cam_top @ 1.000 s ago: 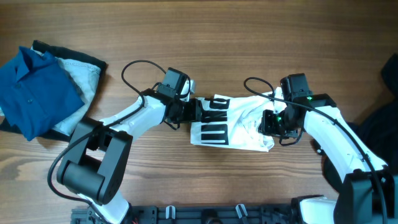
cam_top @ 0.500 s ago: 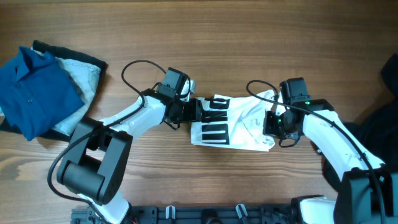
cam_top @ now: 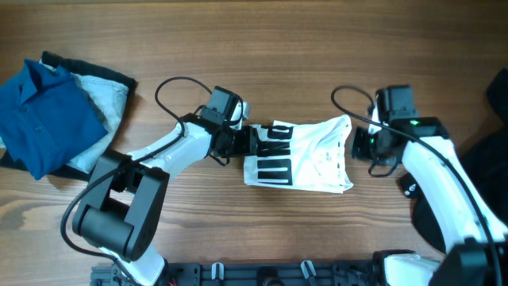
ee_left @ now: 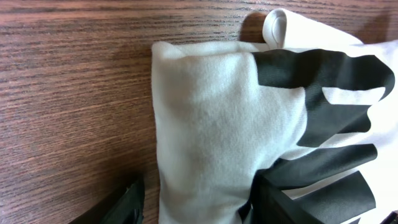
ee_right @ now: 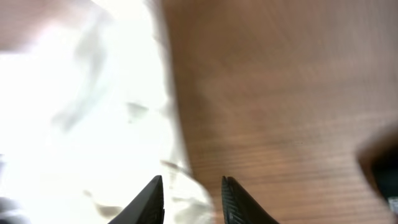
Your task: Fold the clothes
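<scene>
T-shirt (cam_top: 305, 155): white with black bars, folded to an oblong mid-table (cam_top: 317, 48), between my two arms.
Change: my right gripper (ee_right: 189, 202) has backed off to the right. The shirt's right half lies much as before, still a little creased, but I judge this fold laid.
Right gripper: fingers a little apart, holding nothing, above the shirt's right edge and bare wood.
Left gripper (ee_left: 199, 204): fingers well apart, straddling the shirt's folded left edge. One touches the cloth, the other sits just beside it.
</scene>
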Controlling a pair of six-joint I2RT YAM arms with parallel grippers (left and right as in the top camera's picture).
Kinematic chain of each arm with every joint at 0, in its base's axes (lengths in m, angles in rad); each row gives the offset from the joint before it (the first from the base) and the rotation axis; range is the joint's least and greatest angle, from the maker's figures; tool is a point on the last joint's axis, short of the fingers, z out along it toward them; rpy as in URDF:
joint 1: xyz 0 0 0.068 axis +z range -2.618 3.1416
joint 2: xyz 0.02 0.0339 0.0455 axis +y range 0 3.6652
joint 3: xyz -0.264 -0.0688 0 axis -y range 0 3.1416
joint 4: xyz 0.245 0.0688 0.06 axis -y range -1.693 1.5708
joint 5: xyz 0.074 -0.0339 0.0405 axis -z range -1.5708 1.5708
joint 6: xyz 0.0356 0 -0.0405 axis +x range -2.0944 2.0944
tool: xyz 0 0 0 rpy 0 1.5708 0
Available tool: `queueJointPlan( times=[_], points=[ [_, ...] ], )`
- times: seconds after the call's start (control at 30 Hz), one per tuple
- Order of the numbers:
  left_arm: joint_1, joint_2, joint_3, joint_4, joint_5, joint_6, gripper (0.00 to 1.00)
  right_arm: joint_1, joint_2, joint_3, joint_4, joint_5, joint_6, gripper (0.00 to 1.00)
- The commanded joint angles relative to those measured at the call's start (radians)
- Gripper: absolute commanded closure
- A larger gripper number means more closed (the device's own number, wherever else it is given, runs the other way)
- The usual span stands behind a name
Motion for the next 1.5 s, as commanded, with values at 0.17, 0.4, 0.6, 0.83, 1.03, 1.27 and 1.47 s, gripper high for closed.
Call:
queueJointPlan(
  times=[0.17,0.4,0.6,0.83,1.03,1.27,1.47],
  points=[
    [0.001,0.017,-0.005,-0.003,-0.018,0.013,0.46,0.109,0.069,-0.004,0.026,-0.269,-0.204,0.72],
    [0.001,0.017,-0.005,-0.003,-0.018,0.013,0.45,0.233,0.28,-0.01,0.144,-0.299,-0.185,0.73],
    [0.001,0.017,-0.005,-0.003,-0.018,0.013,0.45,0.232,0.317,-0.01,0.158,-0.274,-0.176,0.73],
    [0.001,0.017,-0.005,-0.003,-0.018,0.013,0.45,0.232,0.317,-0.01,0.105,-0.288,-0.188,0.78],
    [0.001,0.017,-0.005,-0.003,-0.017,0.013,0.45,0.23,0.315,-0.008,0.04,-0.401,-0.251,0.96],
    [0.001,0.017,-0.005,-0.003,-0.017,0.012,0.45,0.191,0.241,0.054,-0.038,-0.061,-0.047,0.96],
    [0.001,0.017,-0.005,-0.003,-0.017,0.012,0.45,0.187,0.222,0.047,-0.083,0.065,0.019,0.96]
  ],
)
